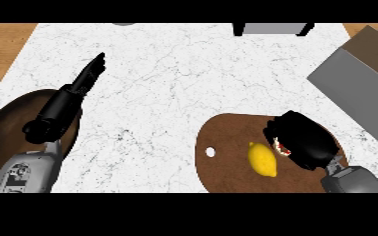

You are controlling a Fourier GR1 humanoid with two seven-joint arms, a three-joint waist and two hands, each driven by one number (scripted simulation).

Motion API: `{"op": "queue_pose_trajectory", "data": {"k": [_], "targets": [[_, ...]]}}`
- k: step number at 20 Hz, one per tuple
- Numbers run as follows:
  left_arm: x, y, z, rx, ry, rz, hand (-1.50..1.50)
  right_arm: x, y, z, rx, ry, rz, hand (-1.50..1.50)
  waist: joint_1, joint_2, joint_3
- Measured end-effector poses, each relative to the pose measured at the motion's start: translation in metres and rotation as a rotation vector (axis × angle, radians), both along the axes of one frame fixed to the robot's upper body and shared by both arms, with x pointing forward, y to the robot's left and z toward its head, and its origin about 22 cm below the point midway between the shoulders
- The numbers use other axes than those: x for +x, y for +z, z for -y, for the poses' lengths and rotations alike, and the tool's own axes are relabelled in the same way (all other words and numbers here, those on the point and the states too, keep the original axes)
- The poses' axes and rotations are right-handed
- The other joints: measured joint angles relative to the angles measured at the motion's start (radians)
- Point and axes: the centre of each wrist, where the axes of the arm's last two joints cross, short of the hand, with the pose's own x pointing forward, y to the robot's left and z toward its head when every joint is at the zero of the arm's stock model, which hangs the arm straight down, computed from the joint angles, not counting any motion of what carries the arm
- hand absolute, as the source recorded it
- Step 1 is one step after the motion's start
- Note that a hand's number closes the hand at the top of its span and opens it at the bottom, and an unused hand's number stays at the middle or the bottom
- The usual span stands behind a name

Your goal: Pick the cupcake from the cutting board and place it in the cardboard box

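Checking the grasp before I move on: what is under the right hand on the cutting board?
A sliver of the cupcake shows under the right hand, whose fingers curl over it. The rest of it is hidden. The lemon lies beside the hand on the cutting board.

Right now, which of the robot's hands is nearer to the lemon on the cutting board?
Right. The right hand sits just right of the lemon, curled over the cupcake. The left hand hangs far off to the left, straight-fingered over the counter.
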Motion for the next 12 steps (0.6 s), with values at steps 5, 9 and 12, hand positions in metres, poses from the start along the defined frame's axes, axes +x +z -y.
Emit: {"op": "queue_pose_trajectory", "data": {"k": [5,9,12], "targets": [[0.001,-0.002,0.005,-0.003,-0.011,0.006,0.00,0.021,-0.004,-0.017,0.103,-0.082,0.002,1.50,0.006,0.003,0.000],[0.002,-0.005,0.011,-0.001,-0.021,0.010,0.00,0.050,-0.006,-0.043,0.239,-0.252,-0.018,1.50,0.017,0.007,0.001],[-0.001,-0.005,0.011,-0.006,-0.016,0.009,0.00,0.062,0.001,-0.059,0.311,-0.293,0.043,1.50,0.014,0.005,0.001]]}}
